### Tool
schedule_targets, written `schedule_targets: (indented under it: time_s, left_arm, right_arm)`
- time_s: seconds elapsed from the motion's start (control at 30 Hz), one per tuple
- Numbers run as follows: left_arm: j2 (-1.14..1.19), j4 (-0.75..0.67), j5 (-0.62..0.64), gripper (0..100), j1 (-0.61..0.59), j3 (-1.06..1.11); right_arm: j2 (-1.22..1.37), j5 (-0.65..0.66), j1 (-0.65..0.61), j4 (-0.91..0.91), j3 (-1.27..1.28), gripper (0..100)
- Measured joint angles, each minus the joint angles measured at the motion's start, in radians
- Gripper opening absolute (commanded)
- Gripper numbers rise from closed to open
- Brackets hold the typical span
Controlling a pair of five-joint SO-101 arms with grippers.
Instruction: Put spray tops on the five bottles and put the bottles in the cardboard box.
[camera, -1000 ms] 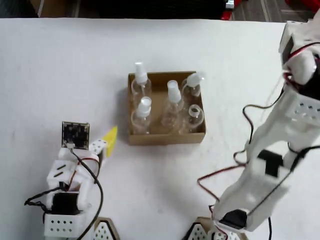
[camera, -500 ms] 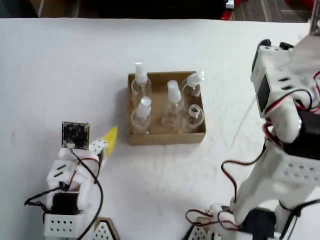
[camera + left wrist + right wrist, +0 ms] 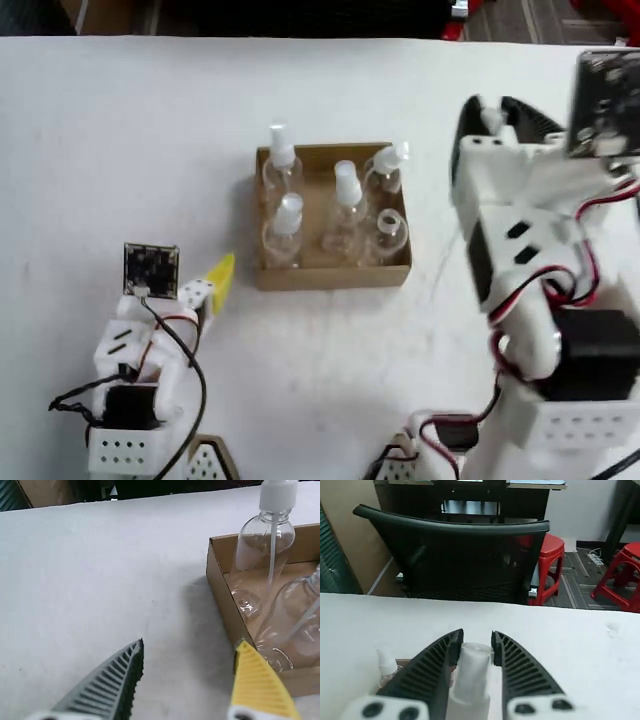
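Right gripper (image 3: 476, 635) is clamped on a white spray top (image 3: 469, 672), with the dark ribbed fingers (image 3: 432, 670) pressed against its two sides. From the high view the right gripper (image 3: 496, 112) is seen raised above the surface (image 3: 120, 120), off the right side of the cardboard box (image 3: 335, 275) and well apart from it. The spray top (image 3: 489, 119) is seen there as a white bit between the fingers.

Left gripper (image 3: 190, 644) is spread apart, nothing between the grey finger (image 3: 112, 685) and the yellow finger (image 3: 255, 680). It is set low over the surface, near the left wall of the cardboard box (image 3: 222, 597). In the high view the left gripper (image 3: 208, 285) is seen just left of the box, not touching it.

Five clear bottles (image 3: 347, 205) are stood upright inside the box. Four are fitted with white spray tops. One uncapped bottle (image 3: 386, 230), mouth open, is placed in the right corner nearest the arms. In the left wrist view a capped bottle (image 3: 260, 545) is seen just inside the box's corner, with another bottle (image 3: 295, 625) beside it. A black mesh chair (image 3: 455, 555) is seen beyond the surface's far edge.
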Motion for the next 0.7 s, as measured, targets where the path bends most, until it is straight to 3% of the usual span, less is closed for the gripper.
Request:
schedule_targets:
  time_s: [0.17,0.7]
  left_arm:
    - [0.000,0.000,0.000,27,0.000,0.000]
    - [0.000,0.000,0.000,27,0.000,0.000]
  right_arm:
    - [-0.173,0.000,-0.060,-0.172,0.238,1.5]
    - [-0.559,0.000,-0.071,-1.005,0.974,1.5]
